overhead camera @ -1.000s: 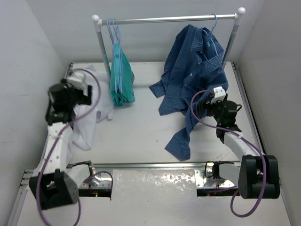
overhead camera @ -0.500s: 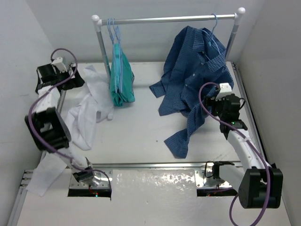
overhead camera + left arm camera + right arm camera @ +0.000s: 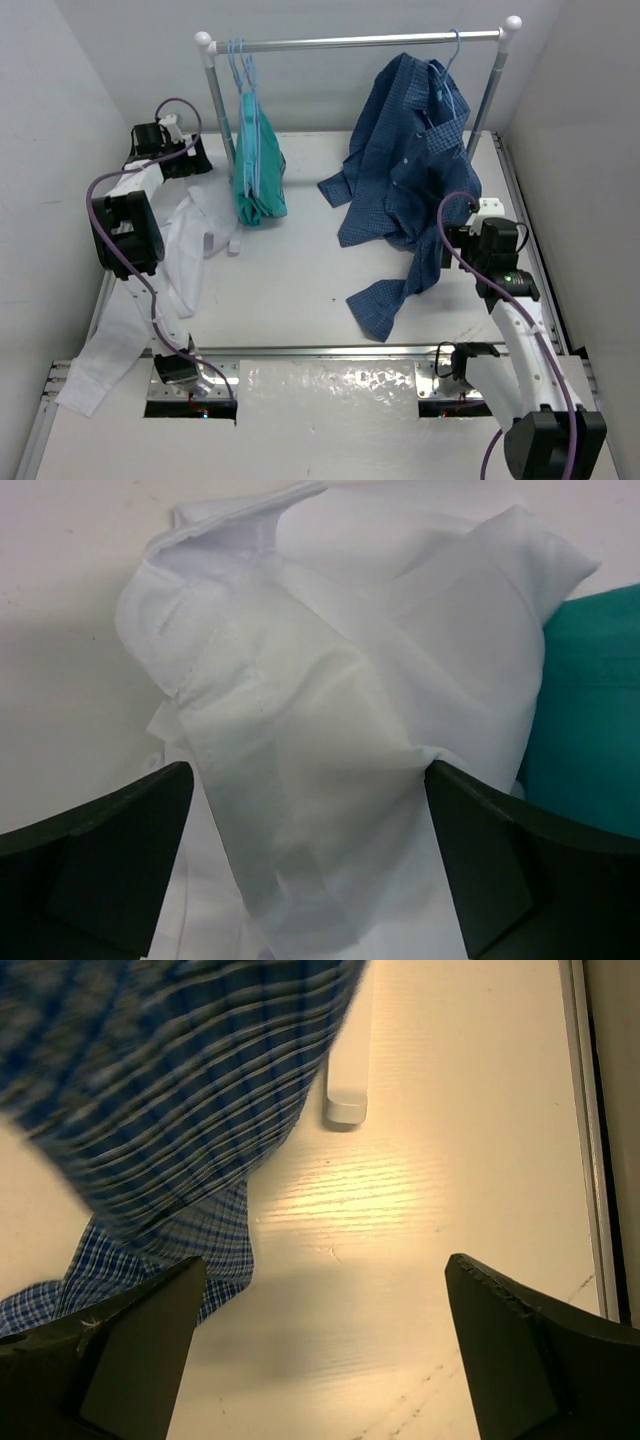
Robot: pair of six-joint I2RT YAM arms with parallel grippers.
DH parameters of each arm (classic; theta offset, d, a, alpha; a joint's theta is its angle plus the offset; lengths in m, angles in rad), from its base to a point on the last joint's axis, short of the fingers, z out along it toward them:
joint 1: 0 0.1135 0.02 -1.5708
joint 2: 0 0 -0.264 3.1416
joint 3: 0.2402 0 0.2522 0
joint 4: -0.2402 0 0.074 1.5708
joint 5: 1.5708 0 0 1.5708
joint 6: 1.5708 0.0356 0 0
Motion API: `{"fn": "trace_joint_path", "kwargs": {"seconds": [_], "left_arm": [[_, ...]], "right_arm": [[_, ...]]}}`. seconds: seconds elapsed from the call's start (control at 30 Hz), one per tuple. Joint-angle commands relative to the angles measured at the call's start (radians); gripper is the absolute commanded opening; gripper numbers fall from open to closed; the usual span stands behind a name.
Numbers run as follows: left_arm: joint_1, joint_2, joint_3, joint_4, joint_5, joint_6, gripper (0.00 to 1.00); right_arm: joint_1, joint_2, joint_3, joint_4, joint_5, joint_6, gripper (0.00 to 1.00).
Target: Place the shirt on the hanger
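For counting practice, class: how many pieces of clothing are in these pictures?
3. The white shirt lies crumpled on the table at left; a teal garment hangs at the rail's left end; a blue checked shirt hangs at its right end. No others show.

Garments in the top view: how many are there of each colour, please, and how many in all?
White shirt: 1
Dark blue checked shirt: 1
Teal-green garment: 1
Total: 3
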Motion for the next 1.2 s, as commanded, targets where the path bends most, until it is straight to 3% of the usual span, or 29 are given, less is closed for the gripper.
{"fn": "trace_joint_path", "kwargs": {"seconds": [0.0,0.03,0.13,0.17,0.23,0.27,0.3,0.47,0.6,0.73,0.83,0.9,0.93,1.07,1.17], "left_arm": [[0.005,0.027,0.039,0.080,-0.041,-0.026,0.99],[0.005,0.031,0.037,0.089,-0.018,-0.028,0.95],[0.003,0.036,0.028,0.118,0.064,-0.029,0.66],[0.003,0.033,0.020,0.126,0.081,-0.060,0.46],[0.003,0.022,0.011,0.132,0.095,-0.075,0.25],[0.005,0.016,0.011,0.129,0.094,-0.080,0.03],[0.011,-0.001,0.011,0.126,0.092,-0.096,0.00],[0.083,-0.137,0.008,0.096,0.143,-0.156,0.00],[0.138,-0.385,-0.015,0.053,0.197,-0.043,0.00],[0.207,-0.634,-0.085,0.042,0.319,-0.043,0.00],[0.247,-0.729,-0.090,-0.042,0.462,-0.029,0.00],[0.268,-0.816,-0.086,-0.148,0.554,0.140,0.00],[0.268,-0.832,-0.048,-0.337,0.572,0.223,0.00],[0.267,-0.925,-0.033,-0.700,0.634,0.625,0.00],[0.267,-0.982,-0.038,-0.959,0.669,0.815,0.00]], "right_arm": [[0.002,-0.035,0.063,-0.056,-0.035,-0.034,0.99],[0.002,-0.046,0.080,-0.061,-0.049,-0.046,0.99],[0.002,-0.055,0.120,-0.082,-0.115,-0.090,0.99],[0.002,-0.055,0.130,-0.091,-0.129,-0.130,0.99],[0.002,-0.053,0.157,-0.099,-0.142,-0.144,0.99],[0.002,-0.052,0.164,-0.102,-0.142,-0.149,0.99],[0.002,-0.052,0.172,-0.104,-0.164,-0.156,0.99],[0.002,-0.058,0.209,-0.086,-0.222,-0.175,0.99],[0.002,-0.061,0.213,-0.033,-0.340,-0.204,0.99],[0.002,-0.050,0.216,0.063,-0.507,-0.163,0.99],[0.002,-0.047,0.218,0.175,-0.581,-0.097,0.99],[0.002,-0.046,0.210,0.229,-0.647,-0.009,0.99],[0.002,-0.043,0.207,0.272,-0.668,0.027,0.99],[0.002,-0.009,0.207,0.309,-0.753,0.098,0.99],[0.002,0.017,0.223,0.281,-0.825,0.106,0.99]]}}
